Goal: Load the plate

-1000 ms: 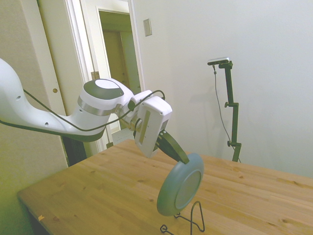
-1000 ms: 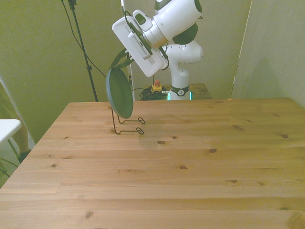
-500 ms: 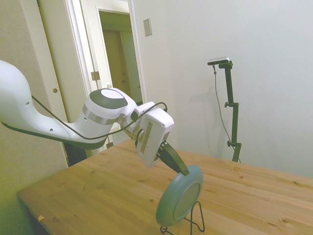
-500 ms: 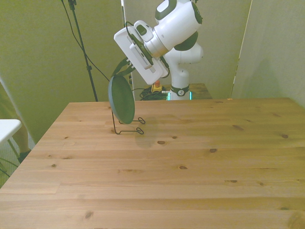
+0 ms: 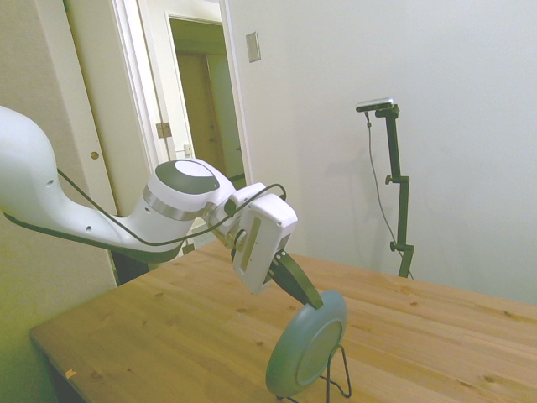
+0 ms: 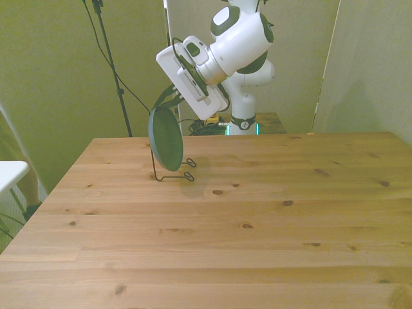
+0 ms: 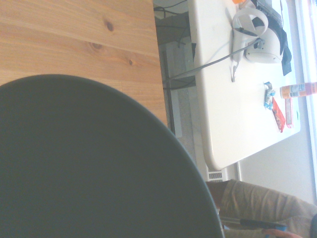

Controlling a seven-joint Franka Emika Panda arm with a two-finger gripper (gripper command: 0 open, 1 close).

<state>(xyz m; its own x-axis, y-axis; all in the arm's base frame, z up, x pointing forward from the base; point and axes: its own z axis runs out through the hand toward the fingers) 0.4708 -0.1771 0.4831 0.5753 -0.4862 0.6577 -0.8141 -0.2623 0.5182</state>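
The grey-teal plate (image 5: 306, 344) is held on edge and slightly tilted, with my gripper (image 5: 309, 295) shut on its upper rim. Near the front view's left, the plate (image 6: 165, 138) hangs over the thin black wire stand (image 6: 175, 171), its lower edge down among the wires. Whether it rests on the stand I cannot tell. In the side view the wire stand (image 5: 338, 375) shows just behind the plate's lower edge. The plate's dark surface (image 7: 89, 163) fills the lower left of the wrist view.
The wooden table (image 6: 257, 219) stretches wide toward the front view's right and near side. Past the table edge, the wrist view shows a white table (image 7: 237, 99) with small items and part of a person (image 7: 257, 208).
The arm has lowered the plate, from just above the wire stand down into it. The gripper stays shut on the rim.
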